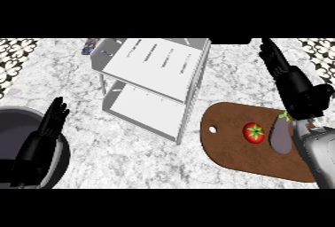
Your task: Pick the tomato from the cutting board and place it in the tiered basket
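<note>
You have the tomato (254, 132) lying on the brown cutting board (229, 146), red with a green stem, roughly in the board's middle. Just beside it, toward the right, lies a purple eggplant (281, 135); the two are close but not clearly touching. The tiered basket (153, 84), grey-white with two shelves, stands on the marble counter (124, 155) to the left of the board, apart from it.

Your right hand (294, 86) is raised above the board's far right end, fingers straight and extended away from you, holding nothing. Your left hand (42, 133) shows at the lower left, fingers straight and relaxed, empty, over the rim of a dark round pot (13, 119).

A small dark object at the counter's far edge is too small to identify.
</note>
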Tool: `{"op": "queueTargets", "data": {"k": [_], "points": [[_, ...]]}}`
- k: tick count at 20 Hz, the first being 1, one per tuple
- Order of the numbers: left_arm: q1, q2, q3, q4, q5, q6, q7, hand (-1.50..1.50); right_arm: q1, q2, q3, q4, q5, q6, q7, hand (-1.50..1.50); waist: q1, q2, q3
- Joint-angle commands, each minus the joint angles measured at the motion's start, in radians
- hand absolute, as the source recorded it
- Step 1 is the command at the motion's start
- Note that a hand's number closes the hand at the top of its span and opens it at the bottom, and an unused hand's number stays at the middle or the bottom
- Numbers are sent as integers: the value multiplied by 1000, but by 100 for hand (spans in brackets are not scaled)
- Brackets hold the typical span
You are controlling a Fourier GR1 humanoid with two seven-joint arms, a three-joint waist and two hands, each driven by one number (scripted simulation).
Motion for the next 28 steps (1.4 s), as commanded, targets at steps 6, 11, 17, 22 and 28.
{"op": "queueTargets", "data": {"k": [6, 11, 17, 22, 28], "points": [[110, -62, 4, 117, -28, 118, 65, 0, 130, -96, -298, -46, 223, -443, 20, 150, -125, 8, -13], [156, -87, -6, 95, -4, 131, 86, 0, 280, 77, -512, 9, 218, -809, 88, -150, -173, 9, -9], [125, -141, -81, 155, -60, 136, 51, 0, 516, 267, -384, -281, 350, -940, 52, -150, -82, 14, -14], [61, -148, -92, 140, -71, 156, 112, 0, 674, 288, -201, -301, 462, -779, 289, -150, -58, 24, -20], [31, -144, -103, 172, -85, 134, 99, 0, 760, 198, -113, -293, 676, -610, 579, -150, -10, 38, -24]]}}
